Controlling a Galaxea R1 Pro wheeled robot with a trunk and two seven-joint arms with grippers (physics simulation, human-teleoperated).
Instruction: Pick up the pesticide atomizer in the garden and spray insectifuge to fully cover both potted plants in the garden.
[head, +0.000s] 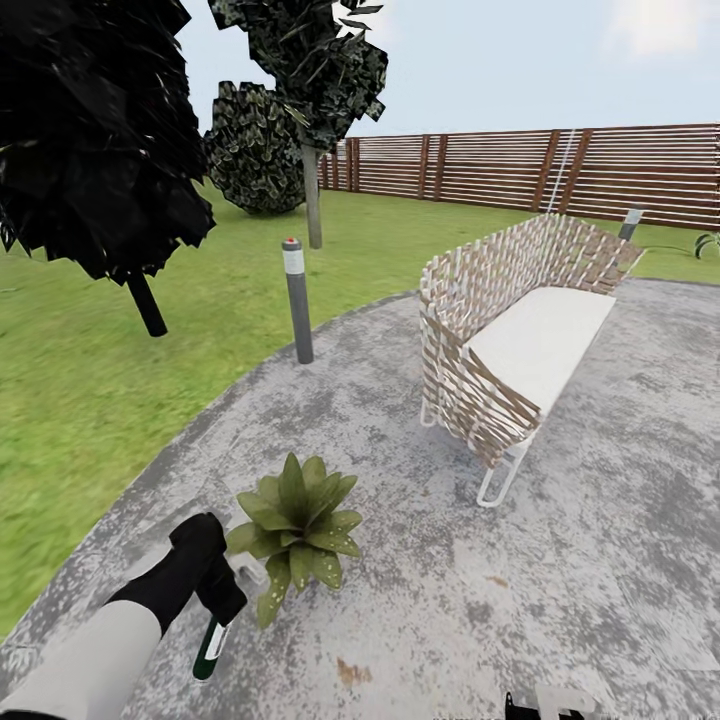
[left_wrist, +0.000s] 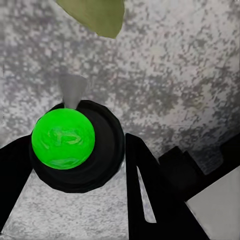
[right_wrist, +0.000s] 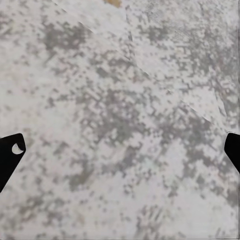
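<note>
Green-bottomed pesticide atomizer (head: 211, 648) hangs tilted beside one leafy potted plant (head: 297, 525) on the patio.

The potted plant (head: 296, 525) hides its own pot under the leaves. The left claw (head: 222, 592) covers the top of the bottle (head: 211, 650), but its pale nozzle can be seen from the head. In the left wrist view a single leaf (left_wrist: 97, 16) is cut by the edge. The right claw (right_wrist: 120, 150) shows just two dark fingertips (right_wrist: 9, 155) at the edges. A second lamp post (head: 630, 222) stands partly behind the bench (head: 520, 340).
</note>
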